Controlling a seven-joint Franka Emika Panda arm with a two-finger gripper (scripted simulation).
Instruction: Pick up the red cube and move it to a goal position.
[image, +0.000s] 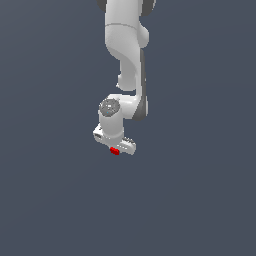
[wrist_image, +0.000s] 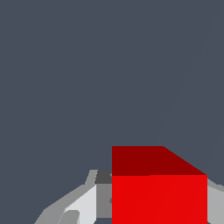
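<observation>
The Franka arm (image: 125, 45) is showing glossy white rounded link shells with dark grey joint bands; a grey round cap (image: 109, 106) is sitting on the wrist, above a white gripper (image: 116, 145) body.

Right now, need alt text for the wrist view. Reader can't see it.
A bright red cube fills the near part of the frame, sitting between the gripper's pale grey fingers, one plainly visible beside it and only a sliver of the other. Everything beyond it is a flat, dark blue-grey background with nothing else in sight.
</observation>
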